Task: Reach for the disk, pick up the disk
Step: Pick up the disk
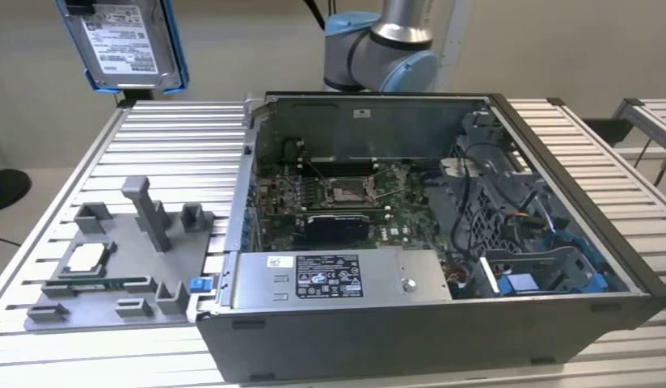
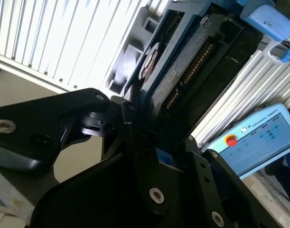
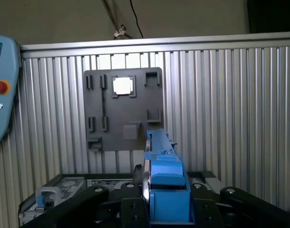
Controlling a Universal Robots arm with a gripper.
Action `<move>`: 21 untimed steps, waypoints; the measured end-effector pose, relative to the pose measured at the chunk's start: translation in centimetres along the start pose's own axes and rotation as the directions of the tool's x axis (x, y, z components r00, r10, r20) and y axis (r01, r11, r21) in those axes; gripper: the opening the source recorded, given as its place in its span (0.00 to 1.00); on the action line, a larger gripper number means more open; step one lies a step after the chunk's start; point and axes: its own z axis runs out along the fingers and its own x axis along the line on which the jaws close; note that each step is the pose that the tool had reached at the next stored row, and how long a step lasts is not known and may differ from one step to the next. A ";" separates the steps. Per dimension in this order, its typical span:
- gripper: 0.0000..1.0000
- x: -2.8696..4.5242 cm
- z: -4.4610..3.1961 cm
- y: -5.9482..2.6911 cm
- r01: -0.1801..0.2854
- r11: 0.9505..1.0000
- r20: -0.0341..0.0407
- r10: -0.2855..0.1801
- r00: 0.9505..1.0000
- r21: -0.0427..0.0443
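Observation:
The disk [image 1: 123,40], silver-grey with a white label and blue rails, hangs high at the exterior view's far left, well above the slatted table. In the first wrist view I look along its edge, where the blue bracket [image 3: 166,183] sits between my black fingers [image 3: 128,209]. My gripper [image 3: 166,211] is shut on the disk. The second wrist view shows the disk's circuit-board side [image 2: 182,61] rising out of the gripper [image 2: 159,152], clamped on both sides.
An open computer case [image 1: 592,267] stands at the table's middle and right, with a labelled power-supply box [image 1: 333,279] at its front. A grey tray [image 1: 139,279] carrying a small silver chip [image 1: 85,257] lies to its left. A teach pendant [image 2: 258,137] rests off the table.

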 end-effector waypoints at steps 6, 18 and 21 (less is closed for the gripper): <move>0.00 -0.10 -0.02 -1.74 0.000 1.000 0.000 0.000 1.000 0.000; 0.00 -0.34 -0.07 -5.81 0.000 1.000 0.000 0.000 1.000 0.000; 0.00 -0.40 -0.08 -6.80 0.000 1.000 0.000 0.000 1.000 0.000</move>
